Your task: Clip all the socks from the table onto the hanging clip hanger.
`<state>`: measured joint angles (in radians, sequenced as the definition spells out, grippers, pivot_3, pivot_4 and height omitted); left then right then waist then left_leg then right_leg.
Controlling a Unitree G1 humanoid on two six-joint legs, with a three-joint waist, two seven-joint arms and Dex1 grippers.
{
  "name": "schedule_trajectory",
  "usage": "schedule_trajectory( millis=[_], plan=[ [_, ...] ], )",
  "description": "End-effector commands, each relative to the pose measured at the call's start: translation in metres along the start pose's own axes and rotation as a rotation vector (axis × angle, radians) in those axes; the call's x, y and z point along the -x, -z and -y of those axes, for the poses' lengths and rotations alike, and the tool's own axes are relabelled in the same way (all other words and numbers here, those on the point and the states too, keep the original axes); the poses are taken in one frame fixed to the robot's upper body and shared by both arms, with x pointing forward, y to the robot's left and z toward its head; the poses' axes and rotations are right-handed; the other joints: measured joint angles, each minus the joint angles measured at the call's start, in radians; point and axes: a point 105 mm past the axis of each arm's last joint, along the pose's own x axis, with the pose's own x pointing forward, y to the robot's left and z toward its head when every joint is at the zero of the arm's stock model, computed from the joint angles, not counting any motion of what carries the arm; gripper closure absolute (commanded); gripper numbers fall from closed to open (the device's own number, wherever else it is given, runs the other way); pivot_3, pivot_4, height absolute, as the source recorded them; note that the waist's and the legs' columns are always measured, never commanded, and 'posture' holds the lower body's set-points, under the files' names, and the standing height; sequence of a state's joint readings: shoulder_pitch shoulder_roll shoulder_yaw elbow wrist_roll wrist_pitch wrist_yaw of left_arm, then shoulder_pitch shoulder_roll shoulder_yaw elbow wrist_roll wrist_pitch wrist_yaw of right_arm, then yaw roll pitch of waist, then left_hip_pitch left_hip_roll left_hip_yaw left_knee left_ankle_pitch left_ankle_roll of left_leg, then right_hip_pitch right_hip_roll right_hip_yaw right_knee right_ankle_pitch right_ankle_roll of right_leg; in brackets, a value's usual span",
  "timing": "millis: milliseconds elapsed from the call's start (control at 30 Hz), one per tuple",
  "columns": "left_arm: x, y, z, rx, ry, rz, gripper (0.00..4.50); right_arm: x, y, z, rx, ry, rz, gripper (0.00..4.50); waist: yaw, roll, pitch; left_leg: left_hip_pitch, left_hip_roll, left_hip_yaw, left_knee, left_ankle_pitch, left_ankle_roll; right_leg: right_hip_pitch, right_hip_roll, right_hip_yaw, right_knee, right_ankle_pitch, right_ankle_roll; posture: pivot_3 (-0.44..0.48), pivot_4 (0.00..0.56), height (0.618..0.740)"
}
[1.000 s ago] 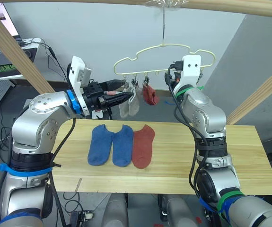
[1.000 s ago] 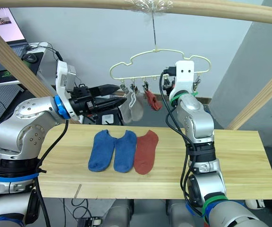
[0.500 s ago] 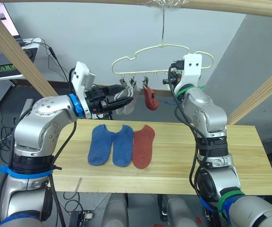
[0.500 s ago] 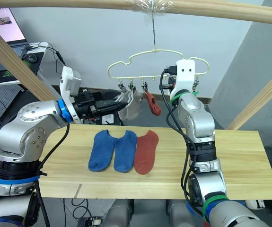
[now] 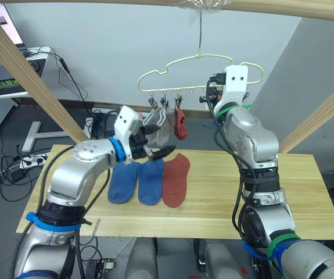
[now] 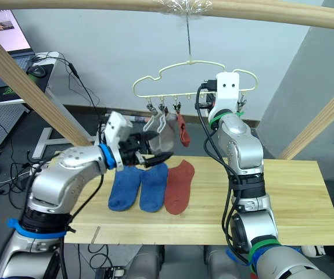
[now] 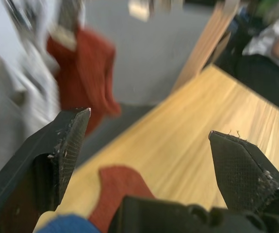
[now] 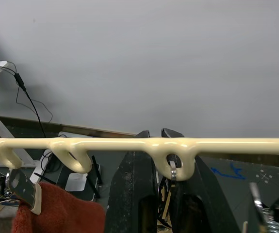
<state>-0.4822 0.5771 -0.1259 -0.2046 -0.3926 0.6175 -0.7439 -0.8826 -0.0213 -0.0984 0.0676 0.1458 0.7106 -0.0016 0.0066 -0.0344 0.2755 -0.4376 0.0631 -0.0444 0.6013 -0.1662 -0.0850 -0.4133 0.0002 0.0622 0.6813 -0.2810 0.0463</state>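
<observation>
On the clip hanger (image 5: 201,72), right pincer (image 8: 164,160) clamps; left pincer (image 7: 149,141) gapes.

Three socks lie on the table (image 5: 306,192): two blue socks (image 5: 136,181) and one rust-red sock (image 5: 175,180). Three more hang from the one clip hanger (image 5: 198,58): two light grey socks (image 5: 160,129) and one rust-red hanging sock (image 5: 180,124).

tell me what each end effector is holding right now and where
The left end effector is open and holds nothing. The right end effector grips the clip hanger on its lower bar, at a clip loop.
</observation>
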Motion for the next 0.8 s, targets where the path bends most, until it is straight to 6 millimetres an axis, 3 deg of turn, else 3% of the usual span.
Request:
schedule_trajectory(
  millis=[33,233,533,800],
  plan=[
    [-0.013,0.024,0.008,-0.041,0.001,-0.07,0.03,0.002,-0.024,-0.007,-0.006,-0.027,0.077,4.5,0.0,0.0,0.0,0.0,0.0,0.0,0.0,0.0,0.0,0.0,0.0,0.0,0.0,0.0,0.0,0.139,0.227,0.74],
    [-0.046,0.065,0.005,-0.078,-0.043,-0.178,0.03,0.001,-0.03,-0.009,-0.005,-0.035,0.089,4.5,0.002,0.0,0.0,0.0,0.0,0.0,0.0,0.0,0.0,-0.001,0.0,0.0,0.0,0.0,0.0,0.13,0.22,0.74],
    [-0.098,0.084,-0.008,-0.102,-0.054,-0.266,0.03,0.001,-0.035,-0.009,0.004,-0.035,0.101,4.5,0.001,0.0,0.0,-0.012,0.0,0.001,0.005,0.0,0.0,-0.01,0.0,0.0,0.004,0.0,0.0,0.11,0.219,0.74],
    [-0.11,0.106,-0.002,-0.103,0.027,-0.437,0.03,0.002,-0.037,-0.007,0.003,-0.019,0.106,4.5,-0.006,0.0,0.0,-0.013,0.0,0.0,0.005,0.0,0.0,-0.012,0.0,-0.001,0.004,0.0,0.0,0.072,0.226,0.74]
  ],
)
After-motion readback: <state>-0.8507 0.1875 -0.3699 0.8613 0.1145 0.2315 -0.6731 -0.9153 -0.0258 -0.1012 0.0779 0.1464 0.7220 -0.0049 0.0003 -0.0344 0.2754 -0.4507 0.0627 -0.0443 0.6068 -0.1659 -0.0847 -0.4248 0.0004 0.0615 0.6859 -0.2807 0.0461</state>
